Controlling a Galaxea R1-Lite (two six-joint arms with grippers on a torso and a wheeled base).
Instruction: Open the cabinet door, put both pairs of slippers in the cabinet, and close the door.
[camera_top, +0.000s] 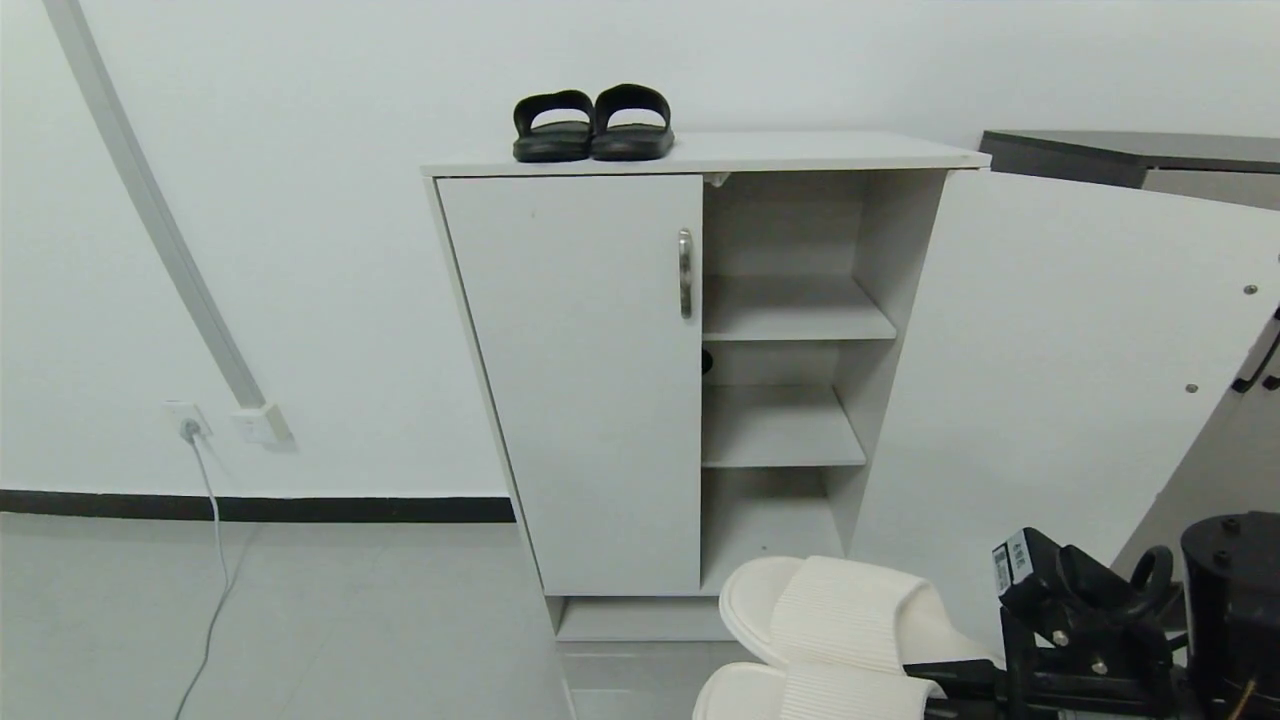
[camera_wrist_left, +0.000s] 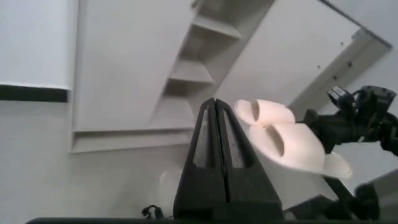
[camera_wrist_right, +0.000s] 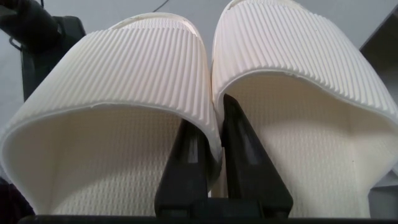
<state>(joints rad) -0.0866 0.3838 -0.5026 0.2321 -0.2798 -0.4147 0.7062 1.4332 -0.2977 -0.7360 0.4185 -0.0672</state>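
A pair of black slippers (camera_top: 593, 125) stands on top of the white cabinet (camera_top: 800, 152). The cabinet's left door (camera_top: 570, 380) is closed and its right door (camera_top: 1050, 380) is swung wide open, baring three shelves (camera_top: 790, 310). My right gripper (camera_wrist_right: 214, 112) is shut on the touching straps of the white slippers (camera_wrist_right: 149, 81), holding the pair (camera_top: 840, 620) low in front of the open bay. My left gripper (camera_wrist_left: 215, 109) is shut with nothing in it, low and to the left of the white slippers (camera_wrist_left: 280, 134).
A wall socket with a grey cable (camera_top: 190, 425) is on the wall to the left, above bare floor. A dark desk (camera_top: 1140, 150) stands behind the open door on the right. A metal handle (camera_top: 685, 272) sits on the closed door's edge.
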